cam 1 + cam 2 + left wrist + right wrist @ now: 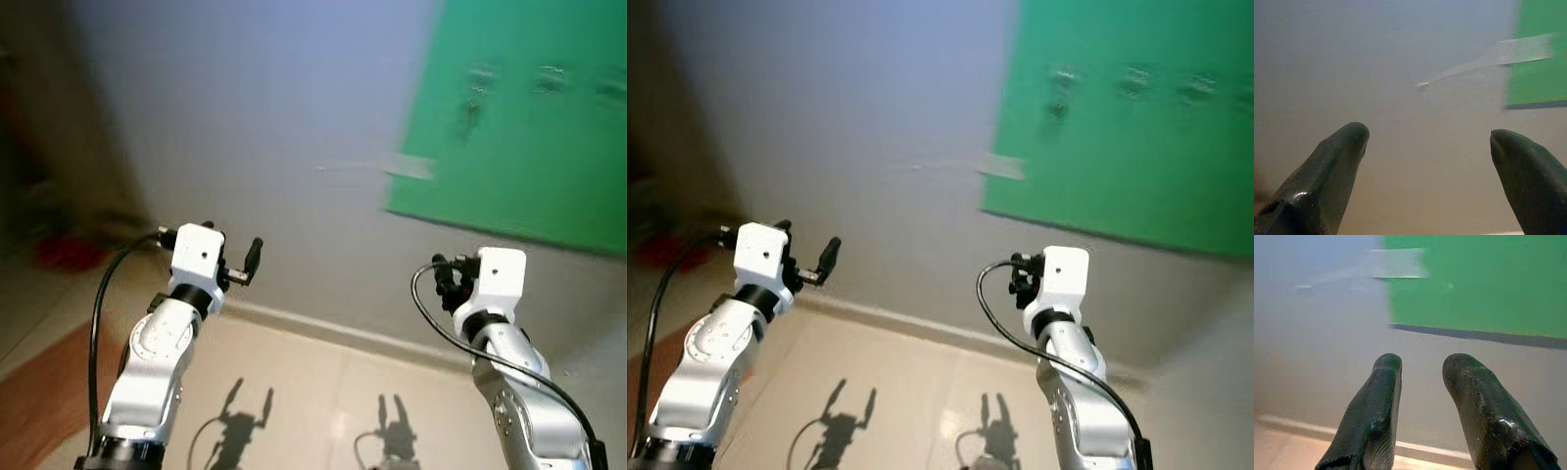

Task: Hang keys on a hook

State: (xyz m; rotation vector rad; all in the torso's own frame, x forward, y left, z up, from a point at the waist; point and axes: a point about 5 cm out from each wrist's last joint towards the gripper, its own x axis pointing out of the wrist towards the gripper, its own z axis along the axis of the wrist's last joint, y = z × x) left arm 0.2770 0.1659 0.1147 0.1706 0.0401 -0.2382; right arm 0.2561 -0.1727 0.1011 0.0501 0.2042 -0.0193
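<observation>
A green board [529, 127] is fixed to the pale wall ahead on the right. Near its top runs a row of small blurred hooks [549, 78]. A small dark thing [472, 113] hangs under the leftmost hook; the blur hides what it is. My left gripper [1427, 137] is raised toward the bare wall left of the board, open, with nothing between its fingers. My right gripper [1422, 364] is held up below the board's lower edge, its fingers a short way apart and holding nothing. Both arms show in the eye views, left [235, 257] and right [443, 272].
A strip of pale tape [407, 166] crosses the board's left edge onto the wall. A white skirting board [323, 328] meets a beige tiled floor [313, 392] that carries the arms' shadows. A dark brown shape and something red [69, 253] stand at the far left.
</observation>
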